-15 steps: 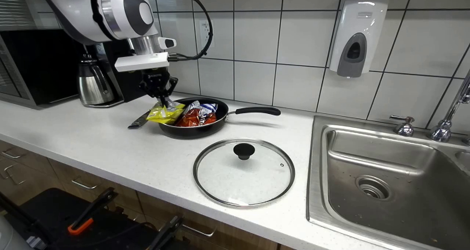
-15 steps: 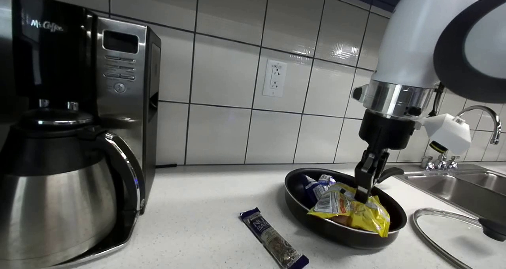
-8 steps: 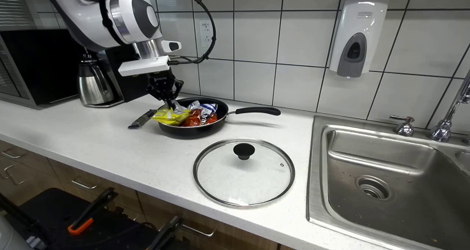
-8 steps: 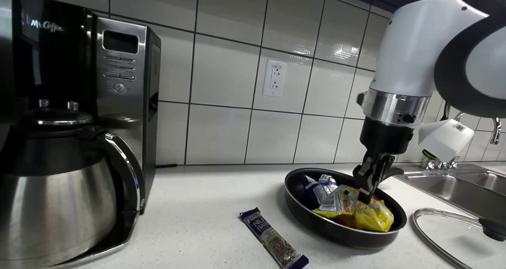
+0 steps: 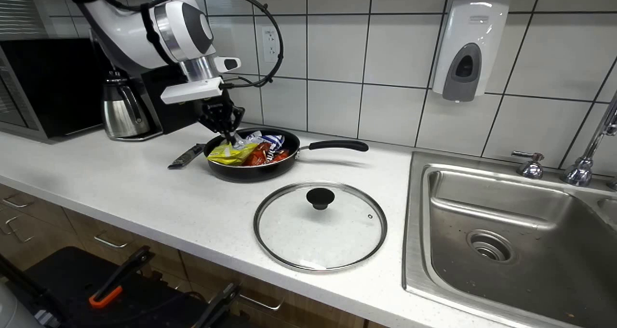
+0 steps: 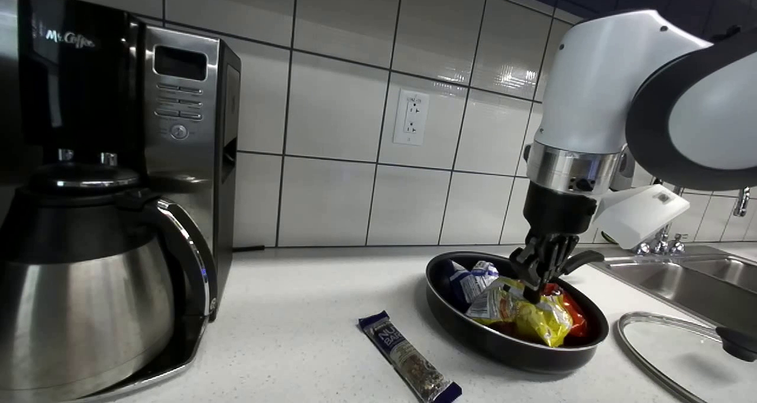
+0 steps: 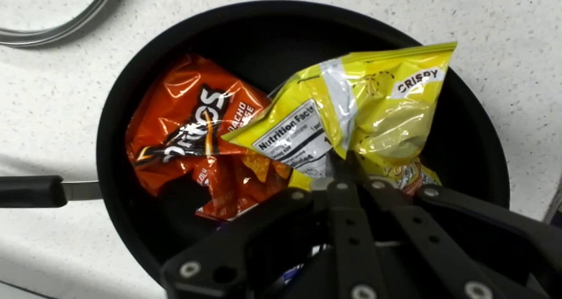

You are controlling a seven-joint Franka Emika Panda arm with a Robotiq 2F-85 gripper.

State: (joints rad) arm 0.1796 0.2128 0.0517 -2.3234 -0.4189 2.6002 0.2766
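My gripper [image 7: 346,159] is shut on a yellow crisp bag [image 7: 395,119], pinching its crinkled middle. This bag lies over the near part of a black frying pan [image 5: 250,175], mostly inside its rim, seen in both exterior views. Beside it in the pan rests a red Doritos bag [image 7: 189,92], partly under the yellow bag's corner. A blue and white bag [image 6: 464,281] sits in the pan too; in the wrist view the gripper's links hide nearly all of it. The fingertips are partly covered by the yellow film.
A snack bar [image 6: 408,358] lies on the counter beside the pan. The glass lid [image 5: 320,198] rests flat in front of the pan, whose handle [image 5: 337,145] points towards the sink [image 5: 414,251]. A coffee maker [image 6: 183,125] stands further along, against the tiled wall.
My gripper has carried the yellow bag further over the pan, towards the handle side. The bag's edge, which hung over the rim, now sits inside. Pan, lid and bar have stayed put.
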